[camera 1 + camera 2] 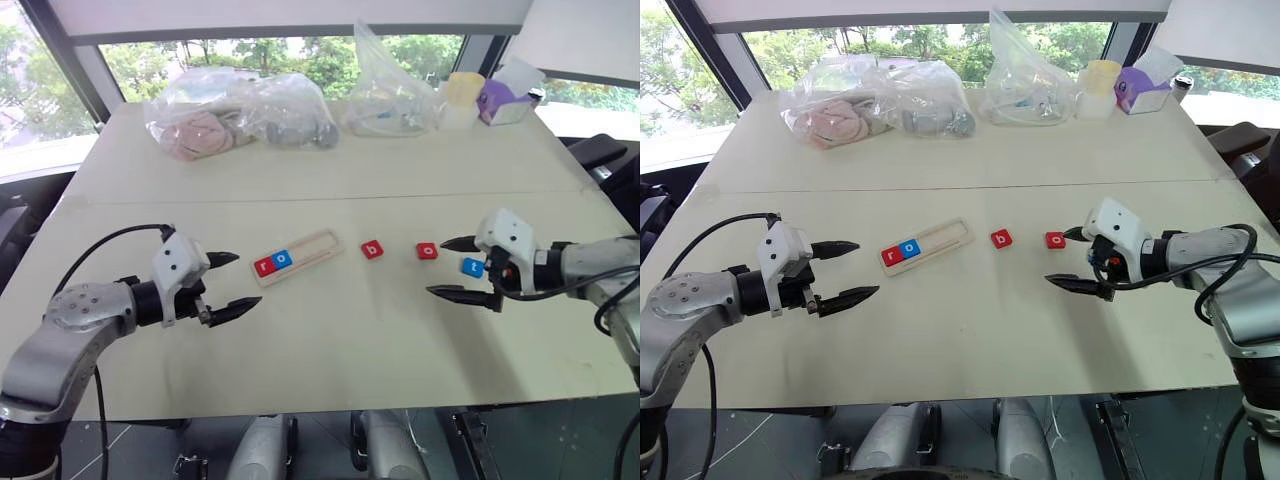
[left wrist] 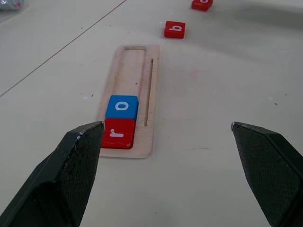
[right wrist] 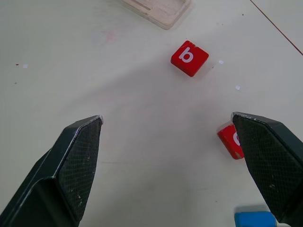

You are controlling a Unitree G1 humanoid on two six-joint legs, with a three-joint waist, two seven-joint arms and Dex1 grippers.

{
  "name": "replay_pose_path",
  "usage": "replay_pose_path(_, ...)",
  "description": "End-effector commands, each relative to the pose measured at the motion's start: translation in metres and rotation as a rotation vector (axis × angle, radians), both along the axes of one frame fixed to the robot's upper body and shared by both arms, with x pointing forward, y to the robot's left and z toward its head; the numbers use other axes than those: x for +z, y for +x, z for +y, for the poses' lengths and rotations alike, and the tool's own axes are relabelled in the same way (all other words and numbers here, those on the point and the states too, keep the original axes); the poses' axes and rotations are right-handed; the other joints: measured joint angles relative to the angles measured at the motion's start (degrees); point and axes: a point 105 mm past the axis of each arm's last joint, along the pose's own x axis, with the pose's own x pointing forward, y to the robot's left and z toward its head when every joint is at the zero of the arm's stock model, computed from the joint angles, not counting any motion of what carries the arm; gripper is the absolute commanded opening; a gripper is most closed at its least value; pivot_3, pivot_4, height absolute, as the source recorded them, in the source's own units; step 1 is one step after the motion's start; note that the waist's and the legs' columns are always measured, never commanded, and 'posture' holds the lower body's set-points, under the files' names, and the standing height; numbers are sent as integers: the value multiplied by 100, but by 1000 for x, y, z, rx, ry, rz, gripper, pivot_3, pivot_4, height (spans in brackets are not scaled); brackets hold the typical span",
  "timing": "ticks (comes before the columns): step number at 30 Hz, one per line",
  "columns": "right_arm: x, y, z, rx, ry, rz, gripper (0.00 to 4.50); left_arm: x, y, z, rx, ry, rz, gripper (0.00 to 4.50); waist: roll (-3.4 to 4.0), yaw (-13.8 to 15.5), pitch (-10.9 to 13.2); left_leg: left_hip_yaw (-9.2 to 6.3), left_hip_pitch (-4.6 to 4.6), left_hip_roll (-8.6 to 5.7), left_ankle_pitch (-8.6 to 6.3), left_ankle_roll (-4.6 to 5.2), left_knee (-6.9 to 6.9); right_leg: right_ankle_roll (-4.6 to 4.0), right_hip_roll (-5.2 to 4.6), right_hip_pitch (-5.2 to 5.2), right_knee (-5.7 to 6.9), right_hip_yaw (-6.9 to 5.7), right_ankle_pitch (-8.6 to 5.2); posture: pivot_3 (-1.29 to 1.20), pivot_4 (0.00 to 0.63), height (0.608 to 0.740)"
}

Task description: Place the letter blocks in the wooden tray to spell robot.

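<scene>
- Two end effectors, left [image 1: 235, 284] and right [image 1: 451, 267], are hovering wide open, gripping nothing.
- Wooden tray [image 1: 312, 248], holding red r [image 1: 264, 266] and blue o [image 1: 282, 259], is lying just ahead of the left end effector.
- Red b [image 1: 372, 250] and red o [image 1: 427, 251] are sitting on the table [image 1: 330, 340] near the right end effector; blue t [image 1: 472, 267] is lying below it.

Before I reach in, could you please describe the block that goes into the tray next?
On the pale table, find the wooden tray holding r and o. Just past its empty end, toward the right gripper, lies the red b block. Its red neighbour beyond reads o.
</scene>
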Motion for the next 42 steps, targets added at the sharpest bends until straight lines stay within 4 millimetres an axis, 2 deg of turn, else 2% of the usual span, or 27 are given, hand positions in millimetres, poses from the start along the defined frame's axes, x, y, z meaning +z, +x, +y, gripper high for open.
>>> replay_pose_path(1,9,1,1,12,-15,-44,4487,8,3,3,1,37,-55,4500,0,0,0,0,0,0,0,0,0,0,0,0,0,0,0,0,150,725)
replay_pose_path(8,9,1,4,15,-11,-52,4487,16,4,1,-4,-18,-43,4500,0,2,0,0,0,0,0,0,0,0,-1,0,0,0,0,0,150,725)
replay_pose_path(27,7,2,10,4,-1,-79,4487,8,18,-1,-11,-16,-39,4500,0,2,0,0,0,-1,0,0,0,0,-1,0,0,0,1,0,150,725)
replay_pose_path(30,7,3,11,1,1,-82,4487,8,24,-1,-13,-31,-36,4500,0,2,0,1,0,-1,0,0,0,0,-1,0,1,0,1,0,150,725)
replay_pose_path(42,-3,-2,20,-17,28,-92,4487,-21,65,-8,-112,-2,32,4500,1,6,-2,3,1,-2,0,0,2,2,1,0,7,0,3,0,150,725)
